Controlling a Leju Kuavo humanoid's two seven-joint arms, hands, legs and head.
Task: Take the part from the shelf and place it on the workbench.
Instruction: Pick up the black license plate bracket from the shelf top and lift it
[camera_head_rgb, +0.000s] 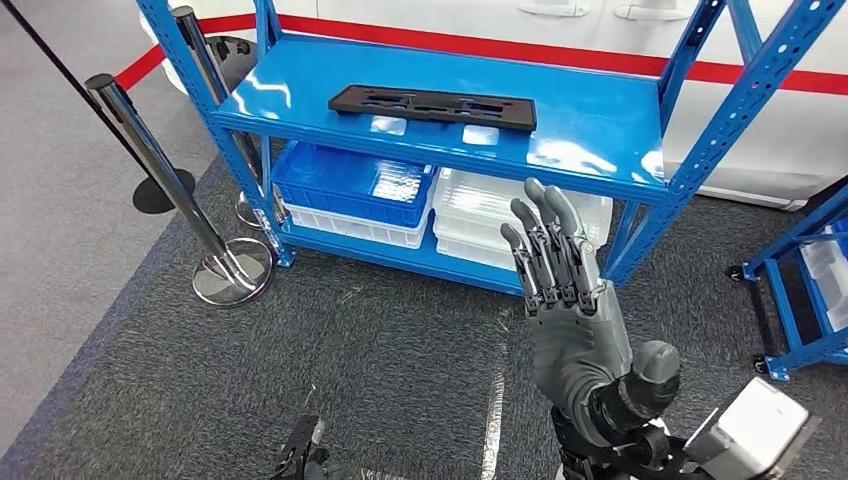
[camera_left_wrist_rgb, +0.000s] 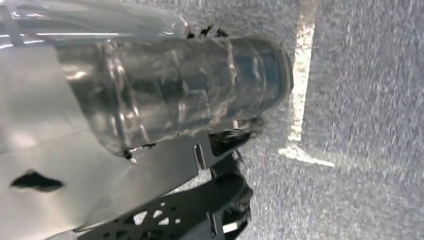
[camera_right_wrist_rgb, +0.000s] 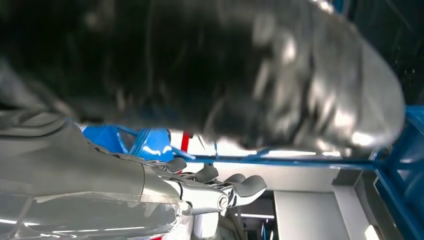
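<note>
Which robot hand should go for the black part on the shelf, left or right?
Right, probably. The right robot hand is raised, fingers apart and holding nothing, in front of the blue shelf where the black part lies. The left robot hand hangs low near the floor.
</note>
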